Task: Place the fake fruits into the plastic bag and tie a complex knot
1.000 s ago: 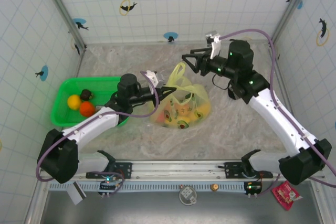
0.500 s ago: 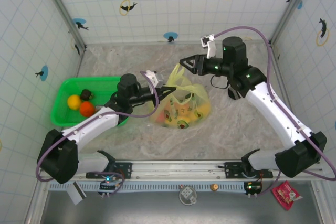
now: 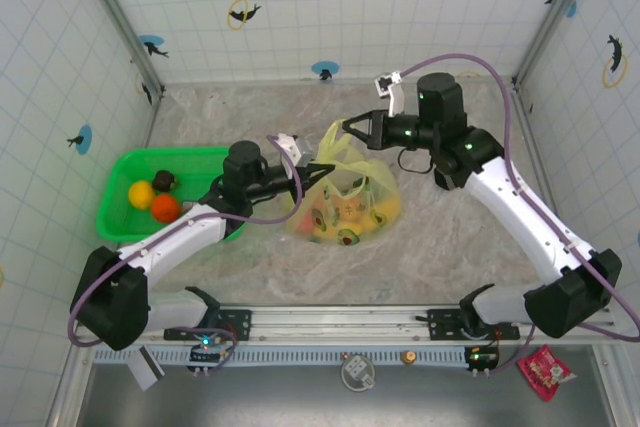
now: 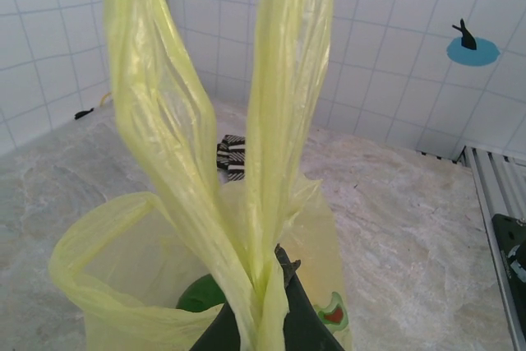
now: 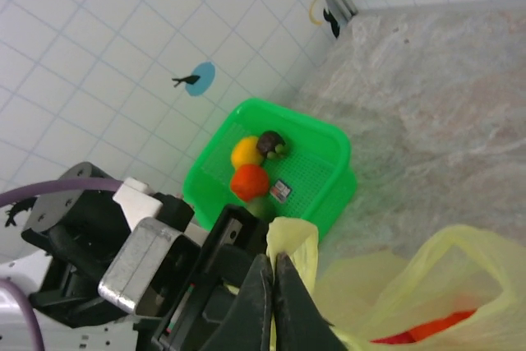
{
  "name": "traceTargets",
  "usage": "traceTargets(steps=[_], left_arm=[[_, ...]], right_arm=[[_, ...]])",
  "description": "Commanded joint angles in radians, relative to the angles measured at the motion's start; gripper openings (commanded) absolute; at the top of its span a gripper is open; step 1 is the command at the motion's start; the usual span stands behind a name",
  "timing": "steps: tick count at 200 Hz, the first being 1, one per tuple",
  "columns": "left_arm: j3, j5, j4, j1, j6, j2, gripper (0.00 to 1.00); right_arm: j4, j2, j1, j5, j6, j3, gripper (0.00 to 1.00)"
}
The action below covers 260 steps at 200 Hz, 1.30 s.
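Right gripper (image 3: 351, 131) has slid left and pinched one handle of the bag (image 3: 352, 197); my left gripper (image 3: 320, 173) clamps the other.

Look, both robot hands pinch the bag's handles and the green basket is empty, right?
Not empty: the top view shows a yellow fruit, an orange fruit and a dark fruit in the green basket. The left gripper and right gripper pinch the bag by its handles.

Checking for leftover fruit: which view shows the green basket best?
The right wrist view: the green basket is close, with three fruits plain on its mesh floor. The top external view shows it smaller, a near corner behind the left arm.
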<state>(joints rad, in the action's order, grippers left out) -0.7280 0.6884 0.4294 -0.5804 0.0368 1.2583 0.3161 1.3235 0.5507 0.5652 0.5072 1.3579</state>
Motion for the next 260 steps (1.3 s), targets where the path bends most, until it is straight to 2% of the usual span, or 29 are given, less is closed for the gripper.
traceTargets(steps=[1, 23, 47, 65, 87, 113, 123, 134, 146, 176, 227, 260], left_arm=[[0.01, -0.036, 0.023, 0.011, -0.009, -0.008, 0.0], [0.003, -0.055, 0.026, 0.019, -0.021, -0.001, 0.0], [-0.001, -0.077, 0.03, 0.031, -0.032, 0.003, 0.0], [-0.005, -0.087, 0.035, 0.041, -0.038, 0.004, 0.0], [-0.008, -0.087, 0.04, 0.05, -0.047, 0.004, 0.0], [-0.006, -0.066, 0.047, 0.051, -0.057, 0.001, 0.0], [-0.004, -0.052, 0.05, 0.052, -0.061, 0.0, 0.0], [0.004, -0.03, 0.066, 0.051, -0.069, -0.006, 0.0], [0.016, -0.007, 0.09, 0.052, -0.086, -0.013, 0.0], [0.019, 0.03, 0.118, 0.051, -0.116, -0.014, 0.0], [0.018, 0.117, 0.144, 0.05, -0.138, -0.011, 0.0], [0.022, 0.131, 0.127, 0.044, -0.13, -0.02, 0.03]], right_arm=[[-0.053, -0.101, 0.011, 0.022, -0.016, -0.038, 0.0], [-0.084, -0.202, 0.04, 0.043, -0.067, -0.156, 0.0], [-0.163, -0.356, 0.098, 0.031, -0.135, -0.37, 0.0], [-0.243, -0.452, 0.148, -0.05, -0.153, -0.555, 0.0], [-0.456, -0.541, 0.187, -0.202, -0.128, -0.822, 0.0], [-0.734, -0.52, 0.209, -0.419, -0.137, -1.02, 0.0], [-0.863, -0.473, 0.209, -0.426, -0.155, -1.067, 0.0], [-0.921, -0.399, 0.212, -0.413, -0.202, -1.061, 0.0], [-0.908, -0.311, 0.212, -0.445, -0.199, -1.01, 0.0], [-0.904, -0.131, 0.212, -0.401, -0.199, -0.886, 0.0], [-0.944, 0.015, 0.213, -0.473, -0.197, -0.784, 0.0], [-0.981, 0.071, 0.204, -0.53, -0.162, -0.748, 0.0]])
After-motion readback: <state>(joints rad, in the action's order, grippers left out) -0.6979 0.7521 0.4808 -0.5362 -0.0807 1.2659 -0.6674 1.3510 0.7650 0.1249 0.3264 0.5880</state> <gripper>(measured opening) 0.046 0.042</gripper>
